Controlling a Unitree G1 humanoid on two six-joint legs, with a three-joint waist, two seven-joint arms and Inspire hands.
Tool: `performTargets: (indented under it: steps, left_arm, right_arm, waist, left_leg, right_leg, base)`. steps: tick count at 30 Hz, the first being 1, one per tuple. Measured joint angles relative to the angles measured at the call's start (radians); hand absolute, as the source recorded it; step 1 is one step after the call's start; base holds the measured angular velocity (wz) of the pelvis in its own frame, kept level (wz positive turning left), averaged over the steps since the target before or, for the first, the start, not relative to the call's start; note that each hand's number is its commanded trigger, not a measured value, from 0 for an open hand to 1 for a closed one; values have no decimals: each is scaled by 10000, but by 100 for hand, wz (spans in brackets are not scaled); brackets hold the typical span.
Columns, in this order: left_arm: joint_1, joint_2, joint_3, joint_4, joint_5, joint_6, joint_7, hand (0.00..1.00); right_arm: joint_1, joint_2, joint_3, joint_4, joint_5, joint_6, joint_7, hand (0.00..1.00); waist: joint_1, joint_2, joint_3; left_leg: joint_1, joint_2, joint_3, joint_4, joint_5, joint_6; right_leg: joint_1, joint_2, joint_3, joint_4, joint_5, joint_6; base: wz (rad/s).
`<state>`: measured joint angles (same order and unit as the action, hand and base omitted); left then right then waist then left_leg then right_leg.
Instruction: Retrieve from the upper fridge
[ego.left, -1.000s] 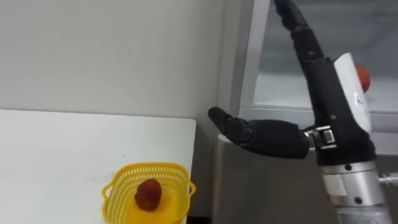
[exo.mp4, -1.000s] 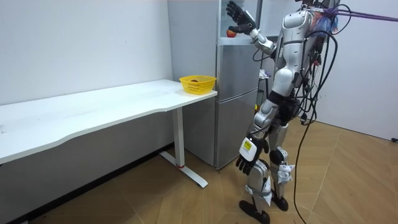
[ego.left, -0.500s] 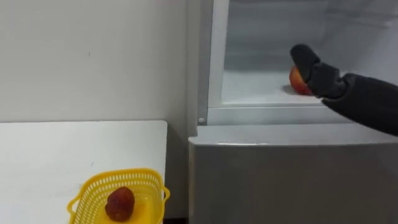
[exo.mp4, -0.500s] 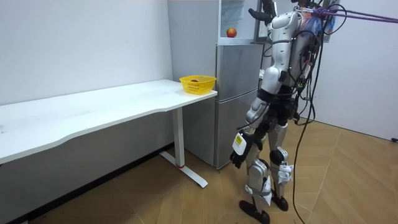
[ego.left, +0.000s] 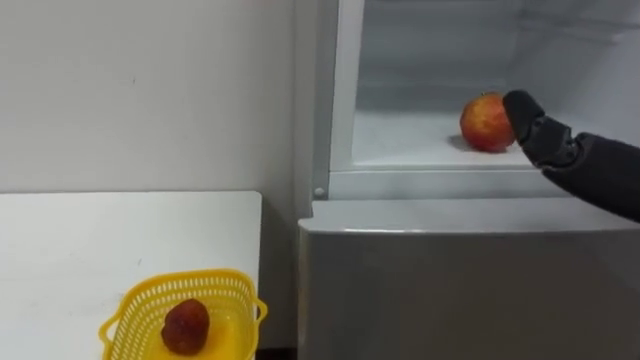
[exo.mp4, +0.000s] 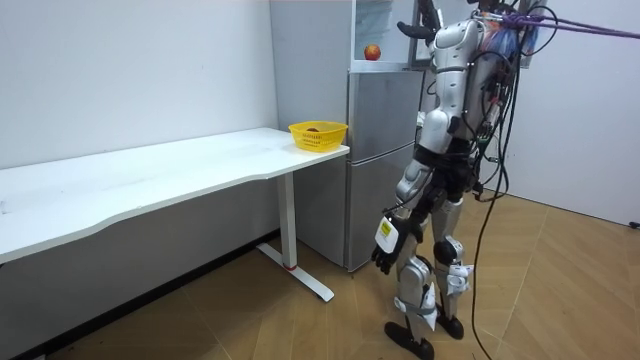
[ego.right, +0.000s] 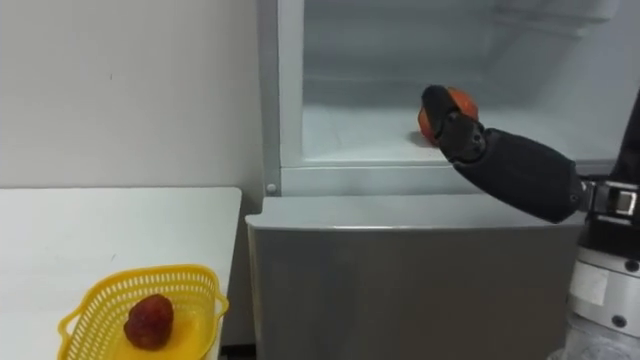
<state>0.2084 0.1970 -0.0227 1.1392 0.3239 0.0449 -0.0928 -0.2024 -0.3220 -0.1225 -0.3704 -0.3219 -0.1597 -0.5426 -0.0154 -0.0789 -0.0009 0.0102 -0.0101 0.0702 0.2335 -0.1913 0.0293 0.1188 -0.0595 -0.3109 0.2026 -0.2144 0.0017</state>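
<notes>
An apple (ego.left: 485, 122), red with some yellow, sits on the white shelf (ego.left: 400, 140) of the fridge's (ego.left: 450, 285) open upper compartment, towards the right side and a little way back from the front edge. The right hand (ego.right: 515, 168) reaches in from the right with its thumb held out and its fingers pointing up, not curled round anything. Its thumb tip lies against the apple's right edge in the left eye view and in front of the apple in the right eye view. Whether the thumb actually touches it cannot be told. Half a second ago the hand covered much of the apple in the left eye view. Now it sits further to the right and almost the whole fruit shows. The robot's stance in front of the fridge is much the same. The left hand (exo.mp4: 384, 262) hangs beside the thigh in the room view. To the left of the fridge, a yellow basket (ego.left: 150, 292) stands at the near corner of a white table (ego.left: 80, 250) with a dark red fruit (ego.left: 185, 325) inside it.
</notes>
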Motion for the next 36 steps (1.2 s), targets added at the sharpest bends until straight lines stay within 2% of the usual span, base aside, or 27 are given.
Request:
performTargets:
  steps: [2, 8, 14, 17, 18, 20, 25, 29, 31, 36]
  left_arm:
    - [-30, 1, 14, 0, -1, 3, -33, 0]
    - [-100, 18, 122, -26, 83, 161, -273, 0]
    - [-148, 39, 190, -19, 153, 163, -472, 0]
    - [-163, 40, 188, -7, 148, 168, -476, 0]
    - [-176, 40, 188, -7, 148, 169, -472, 0]
    - [-191, 49, 186, -5, 143, 198, -464, 0]
    - [-196, 71, 181, -28, 151, 240, -462, 0]
    - [-203, 84, 176, -47, 166, 376, -471, 0]
    - [-201, 150, 174, -137, 171, 376, -542, 0]
    - [-201, 300, 190, -449, 231, 400, -745, 0]
  right_arm:
    - [-1, -14, -1, 253, 75, 6, 4, 0]
    - [-17, -55, -11, 1011, -23, 179, 1, 0]
    - [-724, -228, -43, 1857, 128, 266, 60, 0]
    - [-1093, -316, -73, 2153, 135, 302, 298, 0]
    - [-1315, -398, -79, 2324, 233, 303, 396, 0]
    - [-1616, -509, -82, 2621, 340, 381, 433, 0]
    - [-2237, -1037, -78, 3424, 698, 897, 448, 0]
    - [-2691, -1279, -71, 4005, 697, 971, 449, 0]
    - [-3006, -1579, -70, 4611, 1141, 988, 579, 0]
    - [-3359, -1703, -59, 5300, 1524, 1321, 918, 0]
  waist:
    - [9, -1, -3]
    - [215, -74, -77]
    - [497, -53, -52]
    - [496, -69, 9]
    - [494, -89, 68]
    - [495, -134, 100]
    - [507, -278, 36]
    - [510, -309, 14]
    - [529, -318, 14]
    - [521, -321, 8]
  left_leg:
    - [-29, -13, -54, 48, -9, 4]
    - [-91, -28, -229, 125, 2, -8]
    - [10, -22, -212, 57, 20, -28]
    - [5, -22, -219, 61, 20, -28]
    - [-7, -27, -232, 60, 20, -28]
    - [-29, -31, -259, 61, 20, -28]
    - [-81, -38, -284, 54, 20, -28]
    - [-172, -36, -305, 102, 21, -29]
    - [-247, -38, -338, 205, 20, -28]
    - [-456, -36, -450, 264, 19, -31]
  right_leg:
    - [1, -5, -19, 14, 1, 2]
    - [6, -5, -198, 40, 9, -1]
    - [94, 5, -204, 21, 8, 0]
    - [99, -11, -264, 18, 8, 0]
    - [101, -24, -323, 18, 7, 2]
    - [91, -29, -378, 8, 6, 4]
    - [12, -45, -506, 3, 2, 11]
    - [-71, -41, -503, 16, 2, 10]
    - [-81, -35, -485, 19, 3, 9]
    - [-154, -3, -497, 25, 4, 7]
  base:
    - [4]
    - [6]
    - [1]
    - [0]
    - [4]
    - [4]
    - [3]
    - [1]
    - [5]
    - [7]
